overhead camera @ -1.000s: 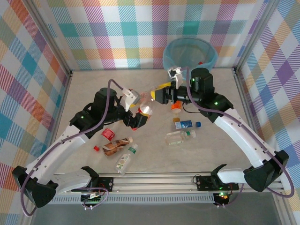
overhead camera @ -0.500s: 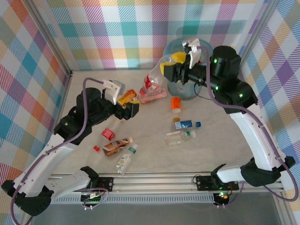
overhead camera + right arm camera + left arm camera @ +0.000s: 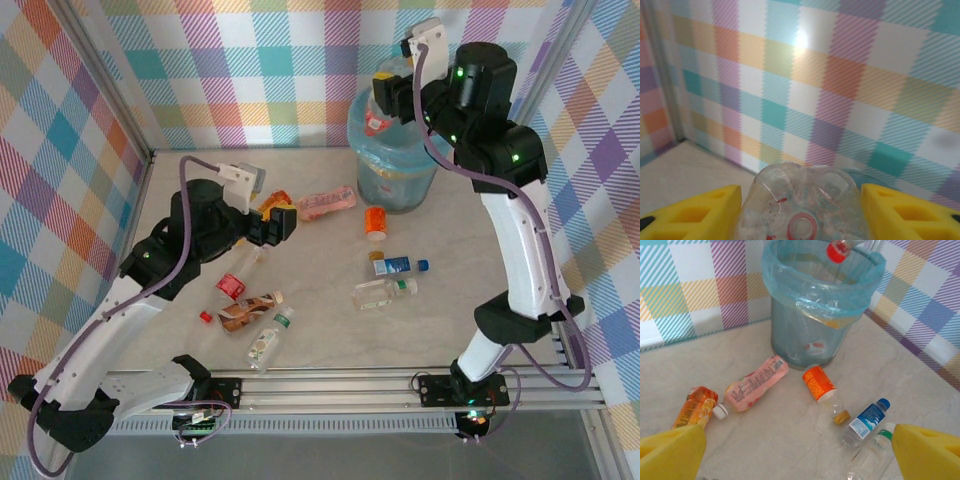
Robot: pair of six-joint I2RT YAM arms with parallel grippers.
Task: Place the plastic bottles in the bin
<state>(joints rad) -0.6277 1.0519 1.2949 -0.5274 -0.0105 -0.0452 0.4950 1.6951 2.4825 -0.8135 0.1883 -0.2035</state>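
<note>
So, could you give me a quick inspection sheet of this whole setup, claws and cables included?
Surface: pale stone-look tabletop; no spill seen.
Job's things: bin with a blue liner stands at the back; pink-label bottle, orange-label bottle, blue-label bottle and brown-label bottle lie on the table among others.
Clutter: none seen.
Claws: left claw open above the table, holding nothing; right claw shut on a red-capped bottle above the bin.
Cables: a purple cable loops along each arm; no snag seen.
Surroundings: plaid walls on three sides.
</note>
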